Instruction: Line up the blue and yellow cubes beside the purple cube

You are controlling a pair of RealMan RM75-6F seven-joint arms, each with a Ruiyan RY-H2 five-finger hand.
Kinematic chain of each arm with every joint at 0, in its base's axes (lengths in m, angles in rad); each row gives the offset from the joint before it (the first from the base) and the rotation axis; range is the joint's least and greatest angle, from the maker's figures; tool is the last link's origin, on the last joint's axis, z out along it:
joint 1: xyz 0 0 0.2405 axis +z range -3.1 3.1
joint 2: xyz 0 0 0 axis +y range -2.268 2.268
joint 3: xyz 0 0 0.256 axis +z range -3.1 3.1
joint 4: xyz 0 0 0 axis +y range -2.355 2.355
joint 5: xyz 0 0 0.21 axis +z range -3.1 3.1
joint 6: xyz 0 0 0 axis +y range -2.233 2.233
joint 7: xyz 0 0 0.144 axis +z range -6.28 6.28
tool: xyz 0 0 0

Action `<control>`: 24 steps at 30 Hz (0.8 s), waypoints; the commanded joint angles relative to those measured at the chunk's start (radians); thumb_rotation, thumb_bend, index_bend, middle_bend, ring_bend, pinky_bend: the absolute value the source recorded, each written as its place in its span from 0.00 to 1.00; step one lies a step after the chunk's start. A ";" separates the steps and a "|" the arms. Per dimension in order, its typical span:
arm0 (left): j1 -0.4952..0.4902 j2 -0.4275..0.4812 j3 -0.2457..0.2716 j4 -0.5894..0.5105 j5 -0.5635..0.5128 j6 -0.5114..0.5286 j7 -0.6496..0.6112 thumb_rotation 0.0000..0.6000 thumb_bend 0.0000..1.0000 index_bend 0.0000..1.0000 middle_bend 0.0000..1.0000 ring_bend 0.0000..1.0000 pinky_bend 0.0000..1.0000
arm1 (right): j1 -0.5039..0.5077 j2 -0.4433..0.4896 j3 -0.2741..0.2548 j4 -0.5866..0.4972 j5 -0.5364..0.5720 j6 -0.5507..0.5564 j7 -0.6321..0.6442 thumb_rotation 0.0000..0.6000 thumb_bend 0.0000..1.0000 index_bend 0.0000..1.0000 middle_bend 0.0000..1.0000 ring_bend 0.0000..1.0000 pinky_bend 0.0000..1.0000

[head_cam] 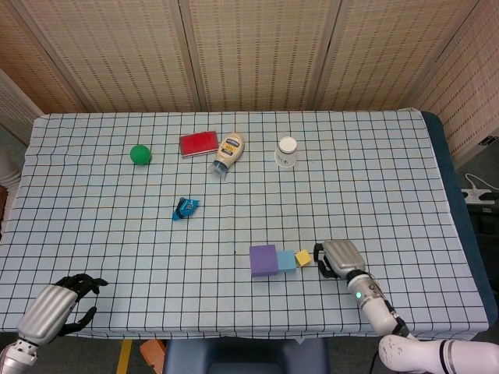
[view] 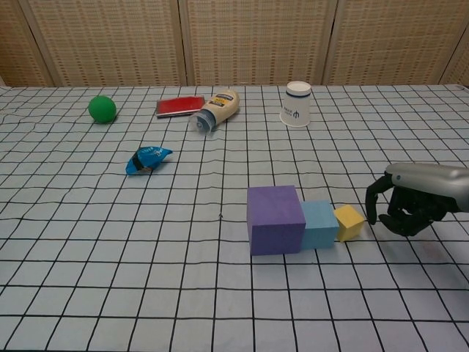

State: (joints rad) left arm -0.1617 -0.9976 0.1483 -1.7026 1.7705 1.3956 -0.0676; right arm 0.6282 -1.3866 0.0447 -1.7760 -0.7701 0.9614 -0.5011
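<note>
The large matte purple foam cube (view: 275, 218) sits near the front of the surface (head_cam: 374, 187), a table under a white cloth printed with a black grid; flush against its side stands the smaller light-blue foam cube (view: 319, 224), and touching that one, turned slightly askew, the still smaller yellow foam cube (view: 349, 222). Just beside the yellow cube hovers the right hand (view: 414, 202), silver-shelled with black fingers (view: 372, 205) curled downward, holding nothing and not touching the cube. The left hand (head_cam: 58, 308) hovers at the near left corner, its black fingers loosely curled and empty. Farther back lie a crumpled blue foil wrapper (view: 146, 159), a smooth green ball (view: 102, 108), a flat red rectangular box (view: 180, 105), a tipped cream squeeze bottle (view: 217, 109) and an upturned white paper cup (view: 297, 103).
</note>
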 commanded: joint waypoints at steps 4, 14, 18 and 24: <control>0.000 0.000 0.001 -0.001 0.002 -0.001 0.002 1.00 0.43 0.30 0.41 0.25 0.35 | -0.001 -0.002 -0.010 -0.005 -0.014 0.024 -0.003 1.00 0.52 0.50 0.87 0.92 1.00; 0.000 0.001 -0.001 0.001 0.000 0.001 0.001 1.00 0.42 0.30 0.41 0.25 0.35 | -0.009 -0.029 -0.020 0.055 -0.073 -0.011 0.066 1.00 0.52 0.46 0.87 0.92 1.00; 0.000 0.000 -0.001 0.001 0.000 0.001 0.000 1.00 0.43 0.30 0.41 0.25 0.35 | -0.015 -0.031 -0.020 0.062 -0.097 -0.020 0.098 1.00 0.52 0.46 0.87 0.92 1.00; 0.001 0.001 0.000 0.000 0.001 0.002 0.000 1.00 0.43 0.30 0.41 0.25 0.35 | -0.020 -0.028 -0.018 0.067 -0.123 -0.027 0.129 1.00 0.52 0.46 0.87 0.92 1.00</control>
State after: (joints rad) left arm -0.1611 -0.9970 0.1482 -1.7021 1.7716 1.3976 -0.0673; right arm 0.6089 -1.4153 0.0264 -1.7103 -0.8914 0.9348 -0.3743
